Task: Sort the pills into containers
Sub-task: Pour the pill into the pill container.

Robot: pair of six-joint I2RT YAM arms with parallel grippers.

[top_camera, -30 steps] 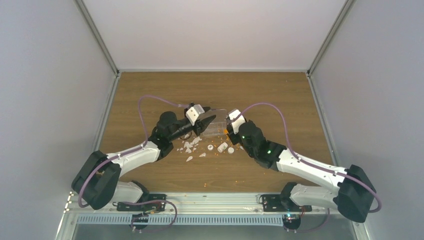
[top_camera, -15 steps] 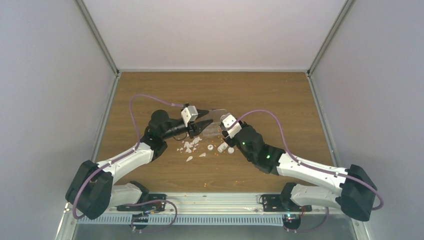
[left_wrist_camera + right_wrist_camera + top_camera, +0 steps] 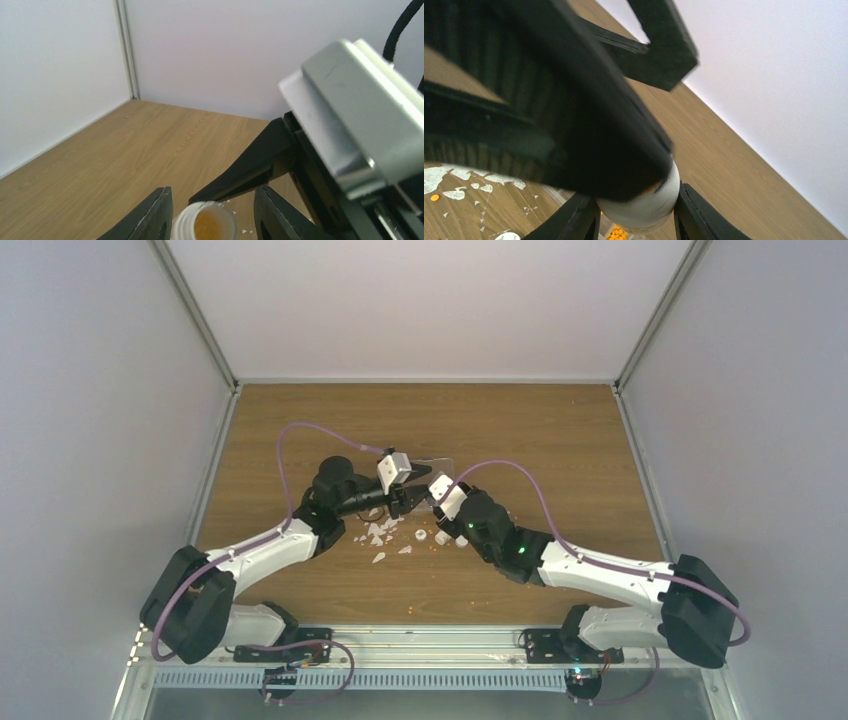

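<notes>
My right gripper (image 3: 636,202) is shut on a small white vial (image 3: 644,205), held just above the clear containers box (image 3: 555,192). A heap of orange pills (image 3: 616,232) lies in one compartment under it. My left gripper (image 3: 212,200) is open. Its fingers (image 3: 155,215) straddle the vial's open mouth (image 3: 205,226) with gaps on both sides, and orange shows inside. From above, the left gripper (image 3: 410,483) and right gripper (image 3: 437,492) meet over the box (image 3: 440,461), which is mostly hidden. Loose pills (image 3: 432,547) dot the table.
White flakes (image 3: 378,532) are scattered in front of the left gripper. Small white vials and caps (image 3: 443,537) lie nearby, and another cap (image 3: 509,235) shows at the bottom of the right wrist view. Grey walls (image 3: 110,440) enclose the wooden table (image 3: 540,430).
My right gripper has moved left with the vial until it meets the left gripper. The left gripper drew back to the left, then returned right around the vial.
</notes>
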